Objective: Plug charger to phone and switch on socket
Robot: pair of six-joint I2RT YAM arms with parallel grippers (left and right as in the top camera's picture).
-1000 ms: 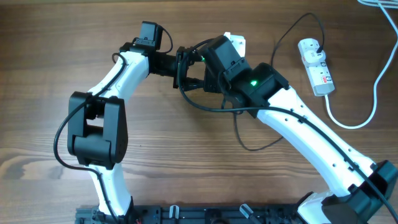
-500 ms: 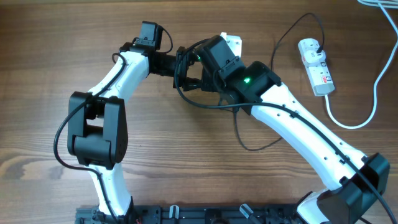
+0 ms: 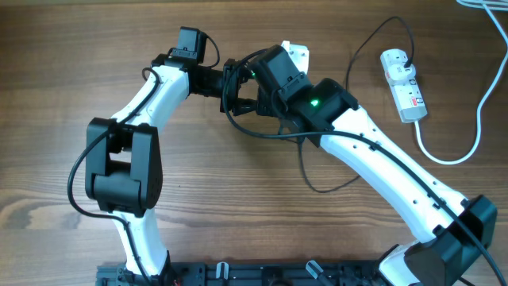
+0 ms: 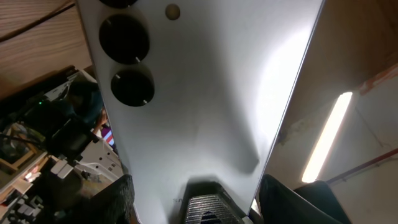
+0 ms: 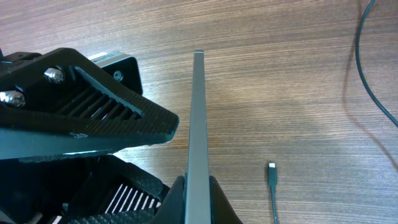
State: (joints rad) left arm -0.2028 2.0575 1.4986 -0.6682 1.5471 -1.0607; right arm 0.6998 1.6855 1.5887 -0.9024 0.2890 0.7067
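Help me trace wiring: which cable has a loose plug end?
The thin black charger cable; it ends unplugged on the table, while the thick white cord joins the socket.

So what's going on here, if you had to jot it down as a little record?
phone: held on edge between both grippers
right gripper: shut on the phone's thin edge
left gripper: fingers clamped across the phone's back
charger plug: lying loose on the table, not in the phone
socket: far right, no gripper near it
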